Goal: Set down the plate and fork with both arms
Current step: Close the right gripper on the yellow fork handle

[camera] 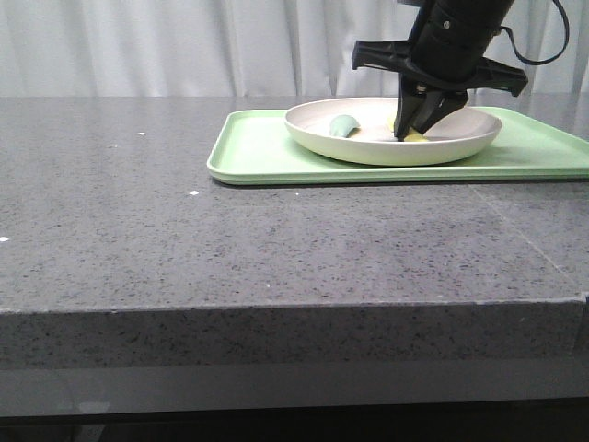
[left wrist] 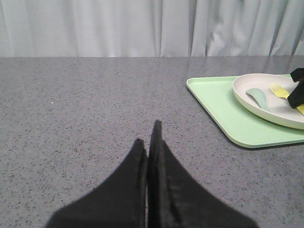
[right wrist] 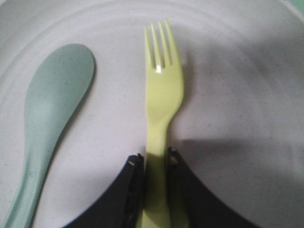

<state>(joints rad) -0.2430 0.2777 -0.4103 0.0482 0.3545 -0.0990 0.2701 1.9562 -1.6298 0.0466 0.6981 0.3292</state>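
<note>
The cream plate (camera: 386,147) sits on a light-green tray (camera: 267,152) at the back right of the table. In it lie a pale-yellow fork (right wrist: 161,99) and a grey-green spoon (right wrist: 52,118). My right gripper (camera: 419,129) reaches down into the plate and is closing on the fork's handle (right wrist: 156,159); the fork rests flat on the plate. My left gripper (left wrist: 148,137) is shut and empty, well above the bare table left of the tray. The plate (left wrist: 266,102) and the fork (left wrist: 280,90) also show in the left wrist view.
The tray (left wrist: 223,109) lies near the table's far right corner. The dark speckled tabletop (camera: 184,239) stretches to the left and front. A white curtain (camera: 184,46) hangs behind the table.
</note>
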